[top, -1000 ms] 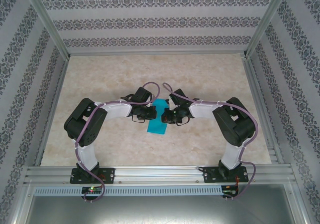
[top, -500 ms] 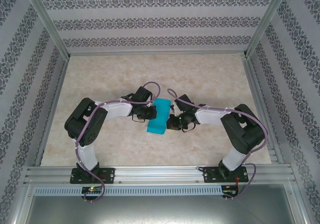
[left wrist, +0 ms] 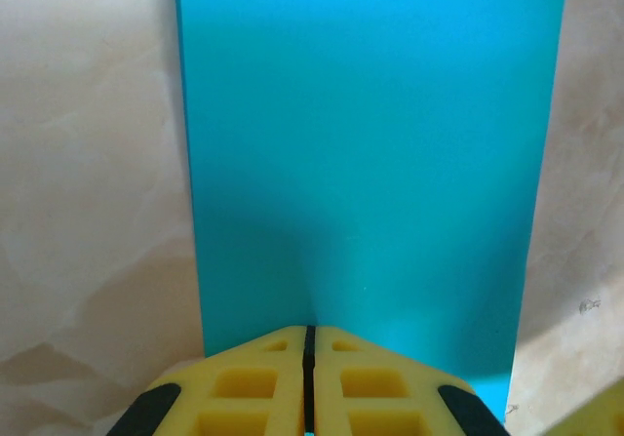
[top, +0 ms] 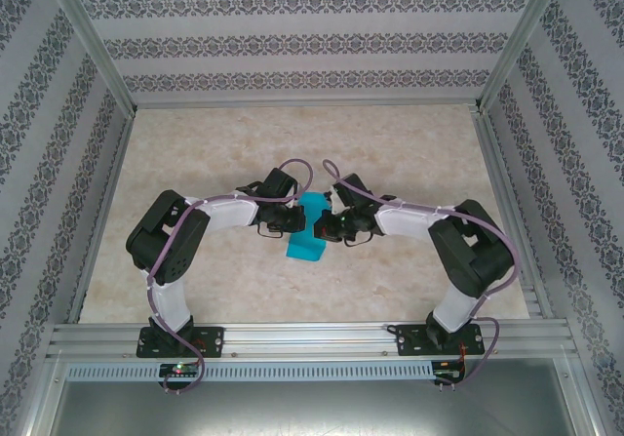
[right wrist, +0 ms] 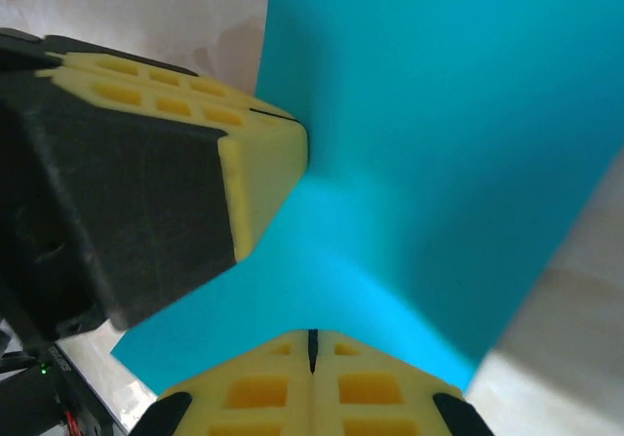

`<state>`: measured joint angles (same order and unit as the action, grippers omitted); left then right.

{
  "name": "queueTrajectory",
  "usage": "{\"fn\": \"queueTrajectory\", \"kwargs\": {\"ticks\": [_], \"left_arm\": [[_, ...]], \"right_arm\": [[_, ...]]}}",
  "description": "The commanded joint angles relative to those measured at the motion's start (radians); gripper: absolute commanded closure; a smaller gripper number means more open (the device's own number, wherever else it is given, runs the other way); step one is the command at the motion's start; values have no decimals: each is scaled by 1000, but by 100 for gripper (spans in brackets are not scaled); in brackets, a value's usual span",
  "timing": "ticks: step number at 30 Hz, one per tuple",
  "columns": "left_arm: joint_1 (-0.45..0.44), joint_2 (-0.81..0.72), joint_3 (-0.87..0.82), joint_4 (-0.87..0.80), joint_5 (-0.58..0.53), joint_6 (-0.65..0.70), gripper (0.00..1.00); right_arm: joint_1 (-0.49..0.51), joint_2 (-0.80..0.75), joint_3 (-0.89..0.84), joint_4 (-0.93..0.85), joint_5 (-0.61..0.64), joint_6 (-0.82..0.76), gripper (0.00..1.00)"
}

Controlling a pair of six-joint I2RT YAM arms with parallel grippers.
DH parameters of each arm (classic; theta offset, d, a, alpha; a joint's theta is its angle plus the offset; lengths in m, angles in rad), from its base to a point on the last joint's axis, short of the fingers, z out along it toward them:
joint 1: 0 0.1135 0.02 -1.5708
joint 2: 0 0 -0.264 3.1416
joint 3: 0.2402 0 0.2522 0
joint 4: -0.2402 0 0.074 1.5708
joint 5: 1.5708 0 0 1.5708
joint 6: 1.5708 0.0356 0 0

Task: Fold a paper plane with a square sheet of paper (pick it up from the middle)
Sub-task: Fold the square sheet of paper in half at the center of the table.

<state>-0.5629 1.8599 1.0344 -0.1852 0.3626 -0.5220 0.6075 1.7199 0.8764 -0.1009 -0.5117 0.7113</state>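
Operator: What is there to count?

Describer: You have one pale, marbled table (top: 409, 153). A left arm (top: 166, 241) and a right arm (top: 468, 246) are bolted at its near edge. There is one turquoise sheet of paper (top: 305, 245). You have two grippers, one per arm, each with two yellow fingers (left wrist: 253, 382).

Operator: Where is the paper?

Describer: It is around the middle of the table, between your two grippers and well away from every edge and corner. From above it reads as a narrow strip running from the far side toward the near edge.

Operator: And the grippers?

Describer: Your left gripper (left wrist: 309, 331) has its fingers pressed together, with the left side of the sheet pinched at the tips. Your right gripper (right wrist: 312, 335) is also closed, but empty, over the right side. In the right wrist view the paper bends in a soft valley between the two grippers.

Operator: What can't you make out?

Describer: From above, both gripper heads cover the strip's sides at mid-length, so you see its far tip and its near part. In the left wrist view the strip runs out of the top of the frame. I cannot tell whether the sheet is folded double, nor whether its near end touches the table
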Motion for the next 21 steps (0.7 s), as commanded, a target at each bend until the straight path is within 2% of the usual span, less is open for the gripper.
{"fn": "queueTrajectory", "kwargs": {"ticks": [1, 11, 21], "left_arm": [[-2, 84, -65, -171, -79, 30, 89], [-2, 94, -57, -176, -77, 37, 89], [0, 104, -45, -189, -79, 42, 89]], "right_arm": [[18, 44, 13, 10, -34, 5, 98], [46, 42, -64, -63, -36, -58, 98], [61, -51, -191, -83, -22, -44, 98]]}}
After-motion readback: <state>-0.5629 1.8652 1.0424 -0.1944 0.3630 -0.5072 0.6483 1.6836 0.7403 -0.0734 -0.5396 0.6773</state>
